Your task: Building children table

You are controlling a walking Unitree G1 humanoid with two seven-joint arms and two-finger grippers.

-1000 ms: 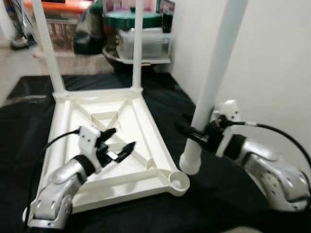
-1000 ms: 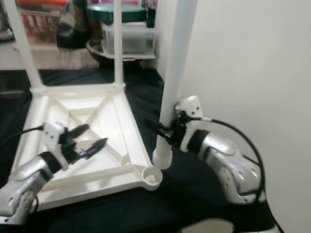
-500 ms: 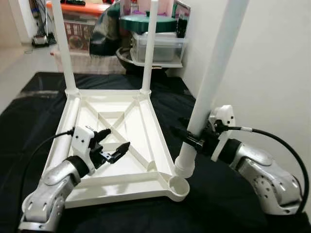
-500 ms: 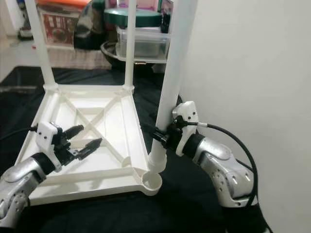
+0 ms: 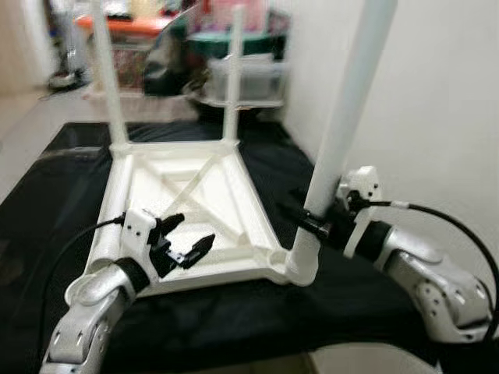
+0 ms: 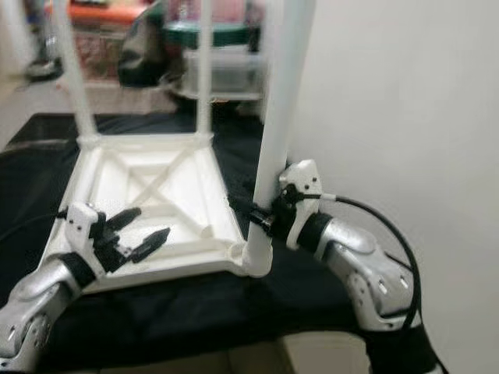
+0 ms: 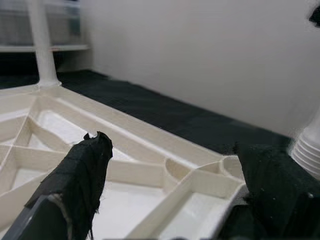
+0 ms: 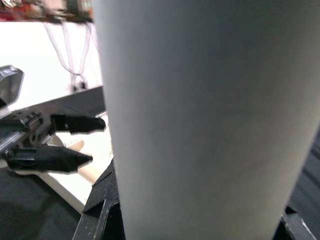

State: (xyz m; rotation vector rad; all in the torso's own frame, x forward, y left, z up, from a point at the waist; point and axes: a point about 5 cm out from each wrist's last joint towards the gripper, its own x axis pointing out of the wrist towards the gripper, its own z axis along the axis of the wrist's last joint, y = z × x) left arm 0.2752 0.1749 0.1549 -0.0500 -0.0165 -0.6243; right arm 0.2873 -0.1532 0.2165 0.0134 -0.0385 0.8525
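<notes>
A black mat [image 5: 234, 312] fills the lower frame. On it, centre left, lies the upturned tabletop [image 5: 195, 210], two legs [image 5: 109, 78] standing at its far corners in the upper left. The third leg [image 5: 343, 132] slants up centre right, clamped low between the right gripper [image 5: 316, 222] fingers, its ribbed foot beside the near corner socket [image 5: 273, 255]. The left gripper [image 5: 181, 240], lower left, hovers open and empty. The step looks like seating this leg; next, centre the foot over the socket and press down.
</notes>
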